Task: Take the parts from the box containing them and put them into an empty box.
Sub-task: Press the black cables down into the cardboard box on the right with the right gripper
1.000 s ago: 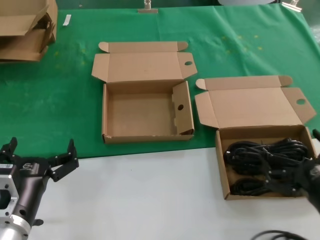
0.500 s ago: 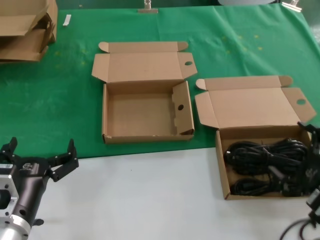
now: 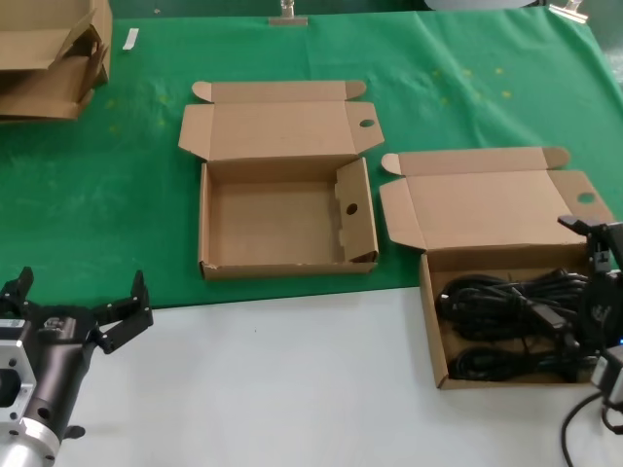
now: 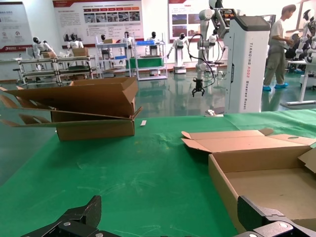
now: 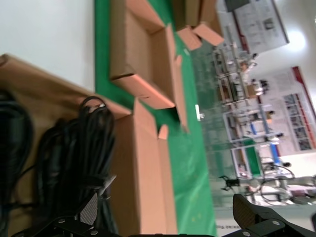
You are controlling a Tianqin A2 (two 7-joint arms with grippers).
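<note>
The parts (image 3: 511,326), bundles of thin black cable, lie in the box containing them (image 3: 431,331) at the right, on the white surface. The empty box (image 3: 203,219) sits open in the middle of the green cloth, its holed inner flap (image 3: 350,207) upright. My right gripper (image 3: 586,282) hovers open at the right end of the cable box. In the right wrist view, the right gripper (image 5: 168,210) straddles the box's wall (image 5: 145,173), with the cables (image 5: 79,163) beside one finger and nothing held. My left gripper (image 3: 83,292) rests open at the lower left.
Stacked flat cartons (image 3: 49,58) sit at the far left corner, also in the left wrist view (image 4: 94,106). The raised lids of both boxes (image 3: 487,204) lie back on the cloth. My own loose black cable (image 3: 574,438) curls near the right front edge.
My right gripper has moved from over the near right part of the cables toward the box's far right corner. The cables stay in the box. The left arm has not moved.
</note>
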